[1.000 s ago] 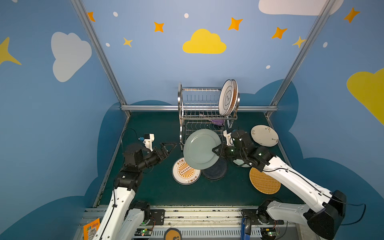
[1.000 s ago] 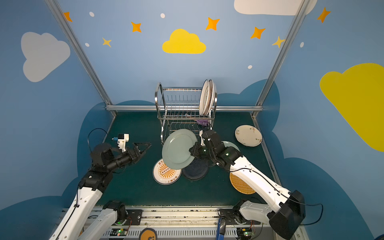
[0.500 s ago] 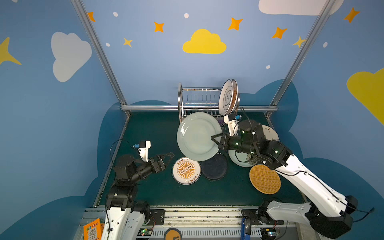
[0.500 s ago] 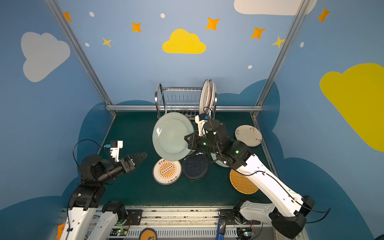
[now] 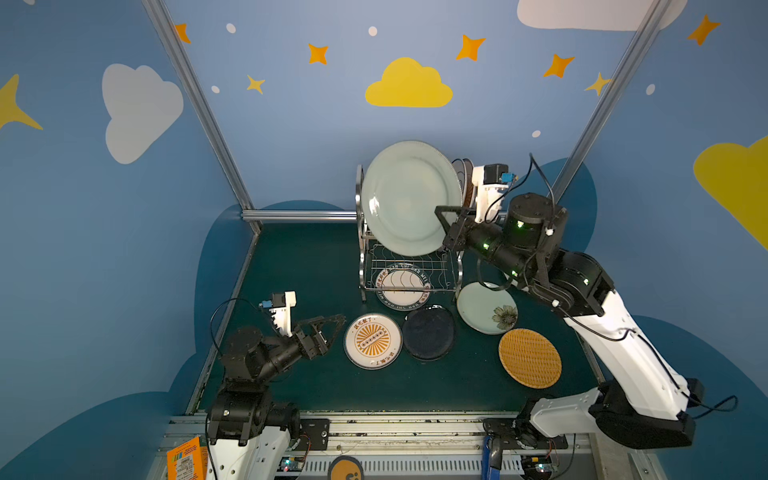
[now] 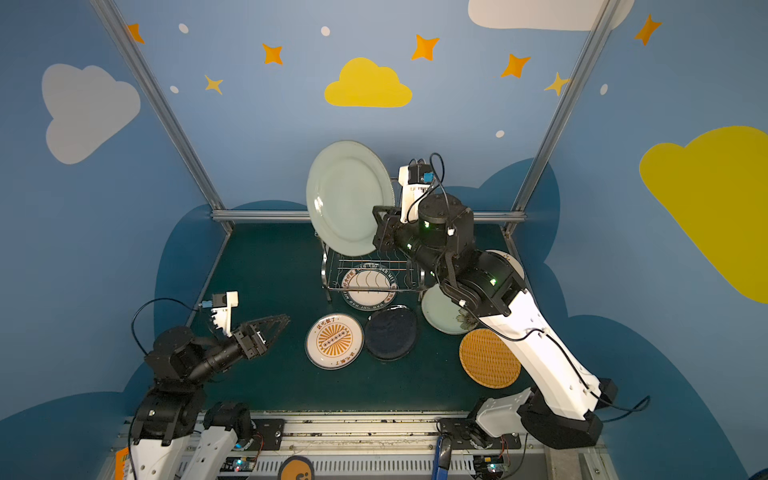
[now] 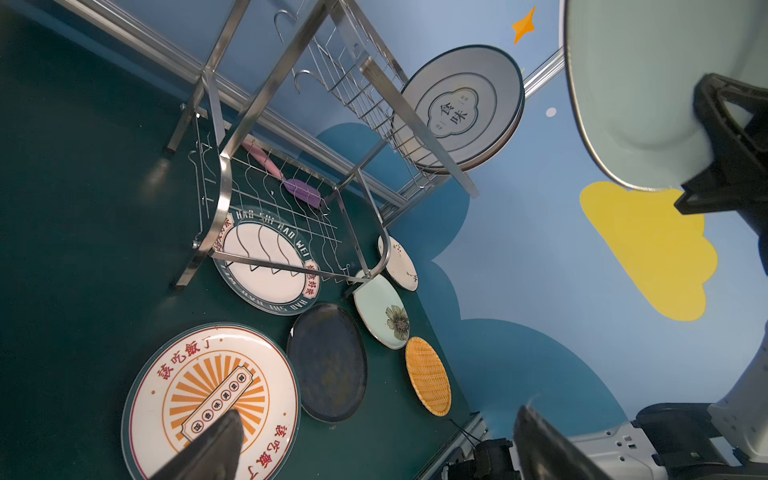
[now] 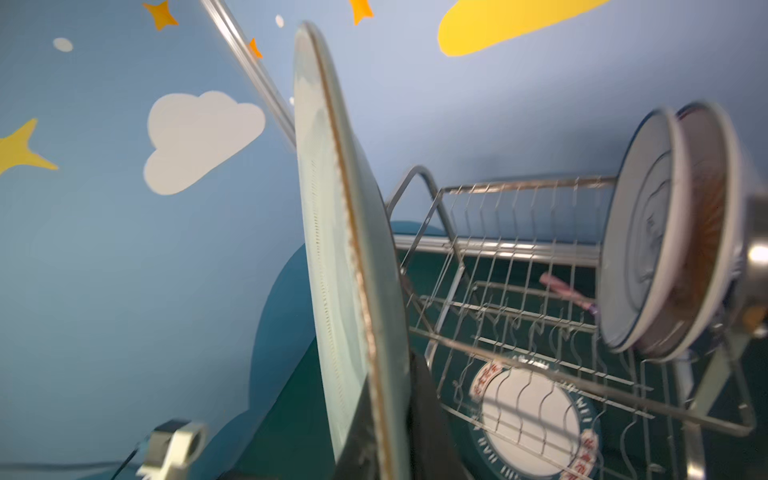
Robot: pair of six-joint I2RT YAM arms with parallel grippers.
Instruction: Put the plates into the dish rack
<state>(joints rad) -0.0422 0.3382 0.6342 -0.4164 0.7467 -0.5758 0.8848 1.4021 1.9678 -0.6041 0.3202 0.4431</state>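
Right end effector (image 5: 448,224) is clenched on the rim of the pale green plate (image 5: 409,199), pinching the edge nearest the arm. The plate stands on edge with its face toward the front of the dish rack (image 5: 362,249), so it needs turning before the rim can drop between the wires. It hangs over the rack's upper tier, toward the left end. I can't tell if the bottom rim is in a slot; the right wrist view suggests not yet.

Two plates (image 8: 665,232) already stand upright at the rack's right end, packed close, which leaves the slots to their left free.

Left end effector (image 5: 337,328) is released, with nothing between its fingers, well above the counter (image 5: 316,270) and well left of the rack's front. My read is that it's parked clear of the swing.

Flat on the counter:
- lettered plate (image 5: 402,289), partly under the rack's lower tier
- sunburst plate (image 5: 372,340) and dark plate (image 5: 428,332), side by side in front of the rack
- floral plate (image 5: 486,307) and woven plate (image 5: 530,357), off the rack's right front corner

Next I'd line the rim up with a free slot before lowering. Main risk is clipping the wires.
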